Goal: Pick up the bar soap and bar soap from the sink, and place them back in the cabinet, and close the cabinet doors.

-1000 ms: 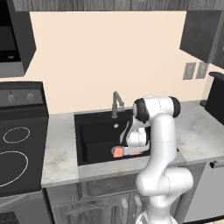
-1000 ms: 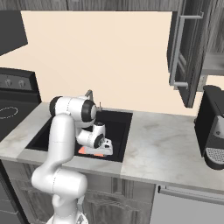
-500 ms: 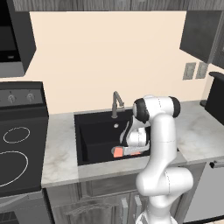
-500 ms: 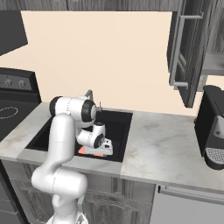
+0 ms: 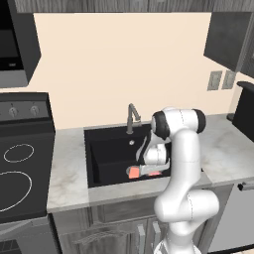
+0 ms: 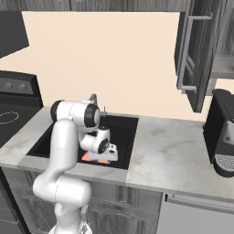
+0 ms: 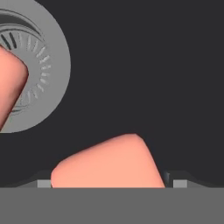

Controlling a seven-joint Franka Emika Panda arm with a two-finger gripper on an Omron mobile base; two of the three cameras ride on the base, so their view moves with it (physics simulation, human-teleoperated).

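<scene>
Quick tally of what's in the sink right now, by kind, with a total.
Bar soaps: 2, one between the fingertips, one partly over the drain
Drain: 1
Total: 3

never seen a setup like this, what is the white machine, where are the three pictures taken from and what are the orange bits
It is a white robot arm in a simulated kitchen. Two pictures come from cameras on its base, behind it to the left and right. The third looks along its gripper, which reaches down into the black sink. The orange bits are two bar soaps: the near soap lies between the gripper's finger tips, the far soap partly covers the round silver drain. Whether the gripper has closed on the near soap is unclear. The cabinet door stands open.
</scene>
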